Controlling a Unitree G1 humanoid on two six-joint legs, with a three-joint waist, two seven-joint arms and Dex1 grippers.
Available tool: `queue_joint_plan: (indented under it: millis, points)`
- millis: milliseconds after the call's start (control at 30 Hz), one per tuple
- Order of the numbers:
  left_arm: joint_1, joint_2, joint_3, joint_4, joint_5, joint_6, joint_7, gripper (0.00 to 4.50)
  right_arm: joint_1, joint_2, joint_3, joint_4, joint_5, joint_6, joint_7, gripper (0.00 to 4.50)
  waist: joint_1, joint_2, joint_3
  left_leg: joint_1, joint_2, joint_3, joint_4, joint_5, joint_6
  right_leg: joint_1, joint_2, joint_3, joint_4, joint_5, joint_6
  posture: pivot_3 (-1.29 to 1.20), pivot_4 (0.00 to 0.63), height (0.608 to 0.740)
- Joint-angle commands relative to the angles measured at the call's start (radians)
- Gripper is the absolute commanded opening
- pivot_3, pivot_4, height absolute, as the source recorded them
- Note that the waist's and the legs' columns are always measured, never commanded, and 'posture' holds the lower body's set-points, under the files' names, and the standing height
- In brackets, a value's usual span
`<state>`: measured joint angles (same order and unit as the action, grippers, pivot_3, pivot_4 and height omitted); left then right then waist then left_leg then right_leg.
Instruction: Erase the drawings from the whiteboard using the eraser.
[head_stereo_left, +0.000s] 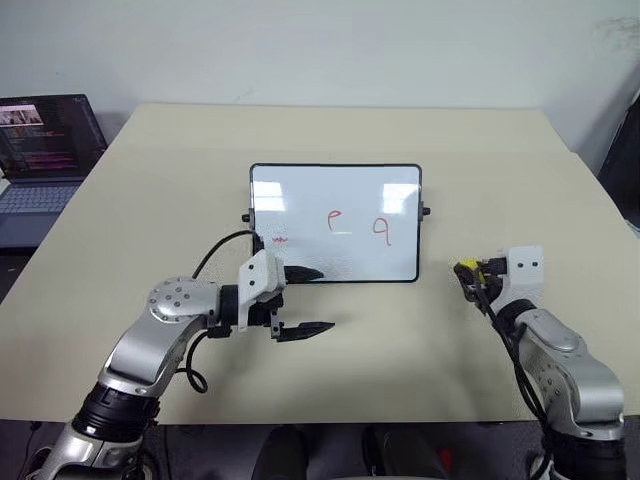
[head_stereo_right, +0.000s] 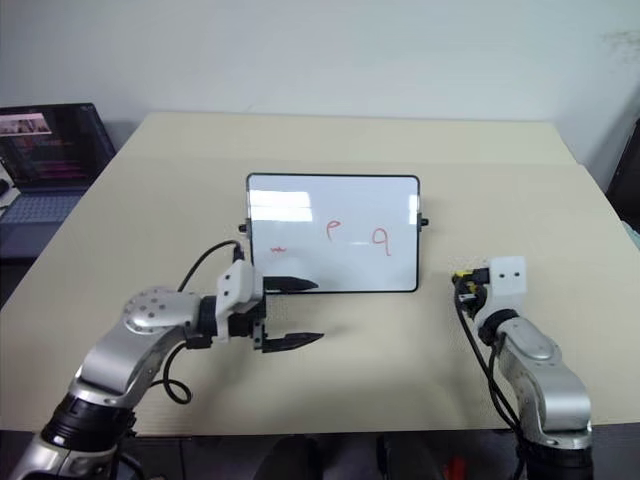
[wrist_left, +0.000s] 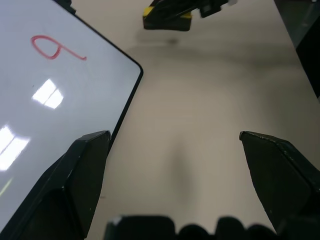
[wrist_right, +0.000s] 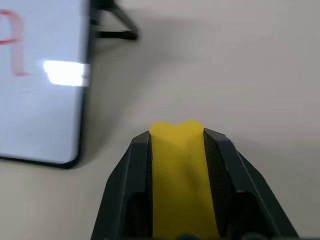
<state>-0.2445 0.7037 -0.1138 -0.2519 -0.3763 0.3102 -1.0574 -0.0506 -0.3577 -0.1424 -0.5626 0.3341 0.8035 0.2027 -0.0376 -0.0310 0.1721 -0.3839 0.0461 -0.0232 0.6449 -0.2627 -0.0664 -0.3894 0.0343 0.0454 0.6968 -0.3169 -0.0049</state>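
With the eraser clamped, the right gripper sits beside the whiteboard.
The drawings lie at ten o'clock (left gripper gapes, empty).

laptop cut by frame edge, eraser mostly hidden between fingers

My tabletop is a smooth, matt beige sheet that gives back almost no glare. At the centre of the frame the whiteboard is glossy white and mirrors the ceiling lights as bright patches, and its thin black frame looks like plastic. The eraser clamped in my right hand is a dull yellow, foam-like block. My left hand has matt black plastic-looking fingers.
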Motion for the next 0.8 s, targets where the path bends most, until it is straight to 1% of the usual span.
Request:
queue_joint_plan:
  millis: [33,100,233,367,500,600,667,733,800]
  points:
    - [0.043,0.007,0.088,-0.074,-0.032,0.044,0.067,4.5,0.021,-0.061,0.044,-0.174,0.077,0.055,0.09,1.09,-0.001,0.0,0.0,0.0,0.0,0.0,0.0,0.0,0.0,0.0,0.0,0.0,0.0,0.0,0.0,0.0,0.15,0.74]
    - [0.093,0.007,0.128,-0.101,-0.028,0.056,0.109,4.5,0.036,-0.11,0.08,-0.219,0.101,0.062,0.147,1.09,-0.003,0.0,0.0,0.0,0.0,-0.001,0.0,0.0,0.0,0.0,0.0,0.0,0.0,0.0,0.001,0.0,0.15,0.74]
    - [0.193,0.021,0.214,-0.138,-0.026,0.075,0.168,4.5,0.024,-0.179,0.163,-0.226,0.097,0.026,0.228,1.09,-0.002,-0.001,0.0,0.001,0.0,-0.001,0.0,0.0,0.0,0.0,0.0,0.0,0.0,-0.001,0.001,0.0,0.15,0.74]
    - [0.307,0.076,0.305,-0.158,-0.028,0.092,0.161,4.5,-0.042,-0.174,0.249,-0.187,0.068,-0.039,0.268,1.09,-0.007,-0.001,0.001,0.002,0.001,-0.001,0.0,0.0,0.0,0.0,0.0,0.0,0.0,-0.001,0.001,0.0,0.15,0.74]
    - [0.305,0.109,0.381,-0.099,-0.008,0.092,0.195,4.5,-0.155,-0.165,0.334,-0.109,-0.027,-0.14,0.273,1.09,-0.001,-0.002,0.001,0.002,0.001,-0.002,0.0,0.0,0.0,0.001,0.0,-0.001,0.0,-0.001,0.001,0.0,0.15,0.74]
    - [0.29,0.112,0.419,-0.086,0.005,0.094,0.233,4.5,-0.23,-0.169,0.408,-0.062,-0.094,-0.231,0.314,1.09,0.004,-0.002,0.001,0.001,0.0,-0.002,0.0,0.0,0.0,0.0,0.0,-0.001,0.0,-0.001,0.001,0.0,0.15,0.74]
    - [0.283,0.109,0.422,-0.084,0.01,0.092,0.243,4.5,-0.286,-0.148,0.472,-0.013,-0.139,-0.277,0.332,1.09,0.005,-0.002,0.001,0.001,0.0,-0.001,0.0,0.0,0.0,0.0,-0.001,-0.001,-0.001,0.0,0.001,0.0,0.15,0.74]
    - [0.276,0.109,0.412,-0.078,0.01,0.09,0.241,4.5,-0.396,-0.071,0.569,0.095,-0.223,-0.327,0.318,1.09,0.003,-0.003,0.002,0.001,0.0,-0.001,0.0,0.0,0.0,0.0,-0.001,-0.001,-0.001,0.0,-0.001,0.0,0.15,0.74]
    - [0.265,0.109,0.403,-0.068,0.008,0.088,0.236,4.5,-0.476,-0.005,0.62,0.187,-0.283,-0.364,0.303,1.09,-0.004,-0.003,0.002,0.001,0.001,-0.001,0.0,0.0,0.0,0.0,0.0,-0.001,0.0,0.001,-0.003,0.0,0.15,0.74]
